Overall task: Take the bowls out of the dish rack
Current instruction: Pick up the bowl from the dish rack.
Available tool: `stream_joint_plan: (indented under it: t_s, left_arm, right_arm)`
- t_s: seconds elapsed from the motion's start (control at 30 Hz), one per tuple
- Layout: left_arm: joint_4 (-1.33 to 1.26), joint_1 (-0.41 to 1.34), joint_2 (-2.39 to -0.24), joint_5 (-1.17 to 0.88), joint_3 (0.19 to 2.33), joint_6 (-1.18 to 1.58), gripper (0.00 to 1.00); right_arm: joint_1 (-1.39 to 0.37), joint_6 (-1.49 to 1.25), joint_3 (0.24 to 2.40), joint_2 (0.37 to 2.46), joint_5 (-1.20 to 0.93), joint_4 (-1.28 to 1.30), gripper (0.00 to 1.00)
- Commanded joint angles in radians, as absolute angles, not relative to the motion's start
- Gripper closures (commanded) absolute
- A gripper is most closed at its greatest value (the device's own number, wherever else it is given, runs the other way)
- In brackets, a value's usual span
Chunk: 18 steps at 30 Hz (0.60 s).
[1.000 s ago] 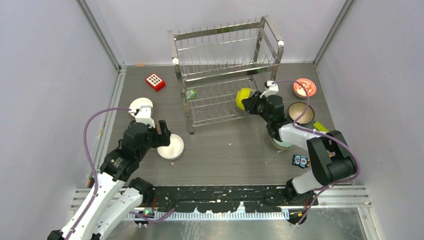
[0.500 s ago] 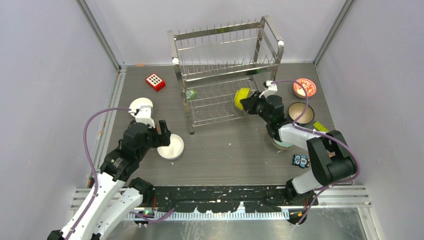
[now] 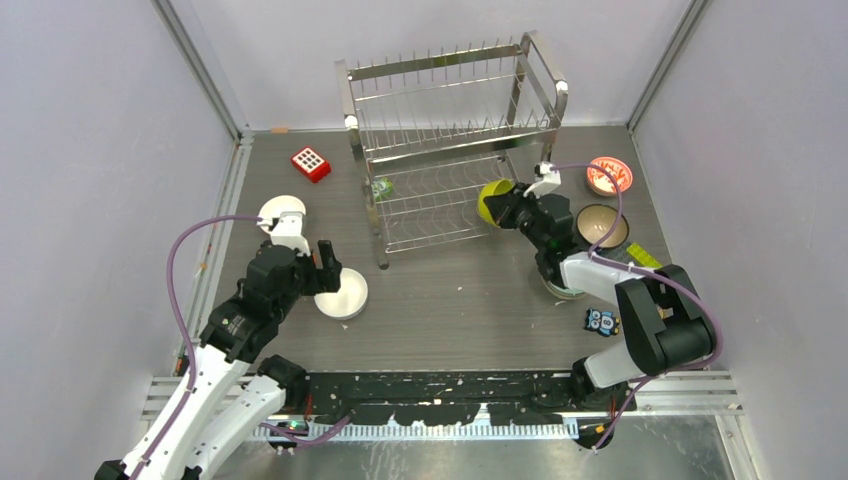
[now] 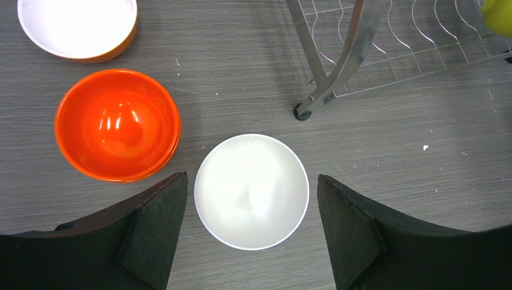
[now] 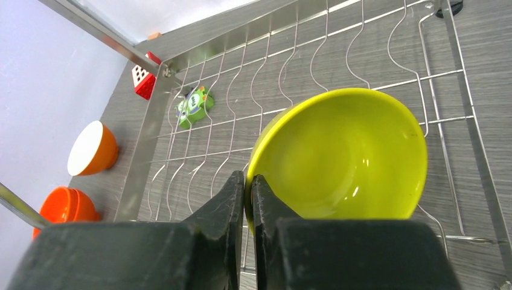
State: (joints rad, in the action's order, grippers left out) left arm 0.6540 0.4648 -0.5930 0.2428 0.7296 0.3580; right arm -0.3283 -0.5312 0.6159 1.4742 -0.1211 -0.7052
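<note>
Right gripper (image 5: 247, 193) pinched on rim of lime bowl (image 5: 344, 157) in dish rack (image 3: 450, 100) lower tier, left gripper (image 4: 250, 211) spread over white bowl (image 4: 265, 175); probably light, rigid, glossy-slick, so keep to the rim.

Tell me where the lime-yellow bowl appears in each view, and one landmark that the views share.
Top external: lime-yellow bowl at the right end of the dish rack's lower tier.
Left wrist: only a sliver of the bowl in the top right corner.
Right wrist: the bowl fills the centre, its rim between the right gripper's fingers.
Shared landmark: the rack's wavy lower wires.
</note>
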Motion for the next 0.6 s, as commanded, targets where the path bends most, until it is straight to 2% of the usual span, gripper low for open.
stream_joint_plan:
  t_s: [0.0,0.57]
  left_arm:
    - [0.609,0.469,-0.586,0.250,0.724,0.347,0.20]
    - [0.613,0.469,-0.585,0.254,0.724,0.347,0.21]
  right_arm:
    - [-0.328,-0.540,0.617,1.418,-0.105,-0.825,0.99]
    - [-0.328,-0.693,0.608,1.490,-0.168,-1.015,0.99]
